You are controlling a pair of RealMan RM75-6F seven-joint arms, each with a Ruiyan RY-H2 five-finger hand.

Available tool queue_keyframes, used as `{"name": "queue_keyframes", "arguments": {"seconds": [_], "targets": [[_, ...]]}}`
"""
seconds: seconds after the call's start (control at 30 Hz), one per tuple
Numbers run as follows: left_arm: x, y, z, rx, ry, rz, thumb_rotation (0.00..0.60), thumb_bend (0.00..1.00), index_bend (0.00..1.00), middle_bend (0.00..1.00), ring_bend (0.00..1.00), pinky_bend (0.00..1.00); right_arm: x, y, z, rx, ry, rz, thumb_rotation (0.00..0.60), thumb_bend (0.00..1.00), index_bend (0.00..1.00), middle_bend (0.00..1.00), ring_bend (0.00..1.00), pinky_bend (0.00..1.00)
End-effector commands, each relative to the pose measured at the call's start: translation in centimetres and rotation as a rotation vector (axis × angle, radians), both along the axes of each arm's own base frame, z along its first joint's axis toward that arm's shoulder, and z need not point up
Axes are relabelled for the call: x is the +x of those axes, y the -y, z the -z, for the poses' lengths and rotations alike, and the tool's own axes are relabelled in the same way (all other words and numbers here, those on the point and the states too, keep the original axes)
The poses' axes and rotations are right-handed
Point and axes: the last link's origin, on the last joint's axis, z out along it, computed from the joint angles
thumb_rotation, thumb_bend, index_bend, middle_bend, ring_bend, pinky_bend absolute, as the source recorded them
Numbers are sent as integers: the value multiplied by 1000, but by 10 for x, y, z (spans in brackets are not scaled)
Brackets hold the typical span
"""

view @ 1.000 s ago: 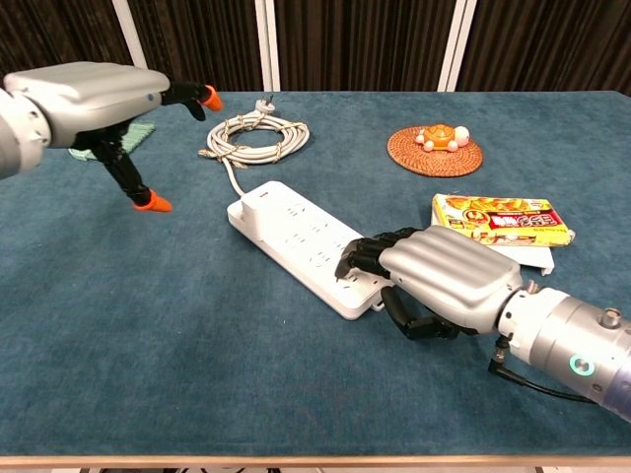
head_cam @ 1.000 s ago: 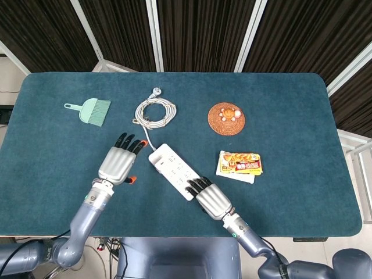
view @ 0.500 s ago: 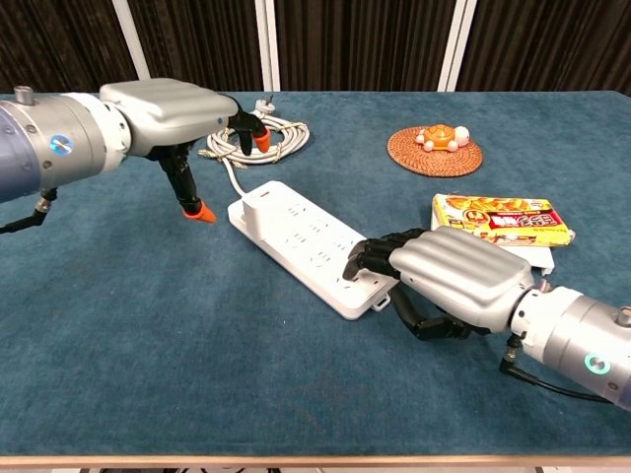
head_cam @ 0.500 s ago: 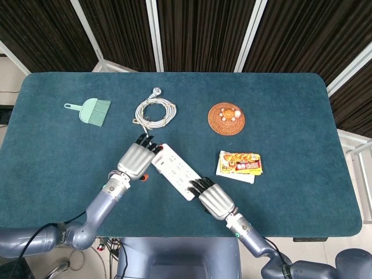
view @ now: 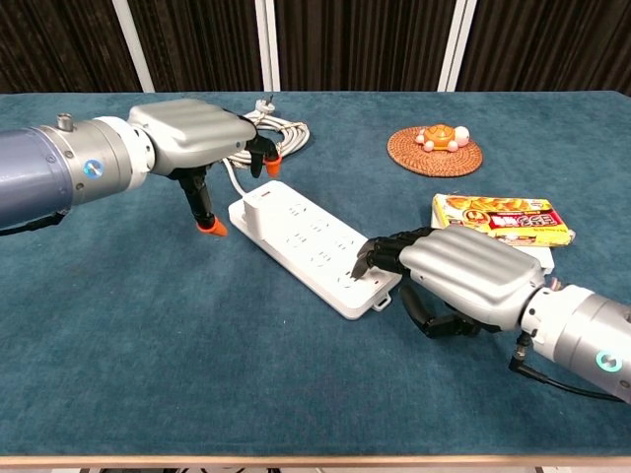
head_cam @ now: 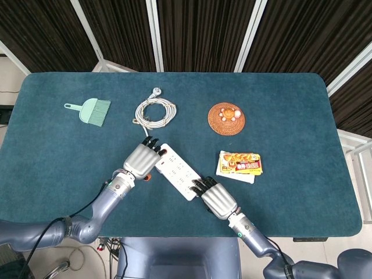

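A white power strip (head_cam: 176, 171) (view: 315, 246) lies slantwise on the teal table (head_cam: 302, 116), and its cable runs back to a coiled bundle (head_cam: 155, 111) (view: 251, 138). My left hand (head_cam: 141, 161) (view: 192, 138) hovers at the strip's far end with its fingers spread over it. Its orange-tipped thumb points down just left of the strip, and the hand holds nothing. My right hand (head_cam: 216, 199) (view: 463, 276) rests its dark fingertips on the strip's near end. Its thumb is curled under the palm, clear of the strip.
A green hand brush (head_cam: 90, 110) lies at the back left. Back right of the strip, a small turtle figure sits on a woven coaster (head_cam: 226, 118) (view: 435, 150). A yellow snack packet (head_cam: 239, 164) (view: 501, 222) lies just beyond my right hand.
My left hand has swung right and lower, from open table left of the strip to its far end. My right hand has stayed on the near end, shifting slightly right.
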Motion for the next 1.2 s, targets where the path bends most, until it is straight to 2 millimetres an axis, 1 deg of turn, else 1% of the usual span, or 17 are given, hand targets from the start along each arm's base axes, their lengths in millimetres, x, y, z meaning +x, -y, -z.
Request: {"name": "queue_keyframes", "arguments": {"seconds": [0.03,0.4,0.67,1.0,1.2], "targets": [[1,0,5,-9,-18,23,600,77,291,306,93,116,0,-1,1,3,-2,-2,600,887,247,216,200,218],[3,0,16,-16,-4,25,600,78,294,309,97,124,-2,-1,3,9,-8,7,600,887,250,218,201,218],[3,-1,21,-13,-6,31,600,171,318,336,119,150,-4,-2,4,14,-9,12,600,886,250,218,201,218],[2,-1,32,-16,-7,28,600,173,328,346,122,156,-5,-1,2,9,-4,14,600,887,252,220,202,218],[3,-1,37,-11,2,29,600,183,365,395,145,173,-8,0,0,8,-6,22,600,887,252,220,203,218]]}}
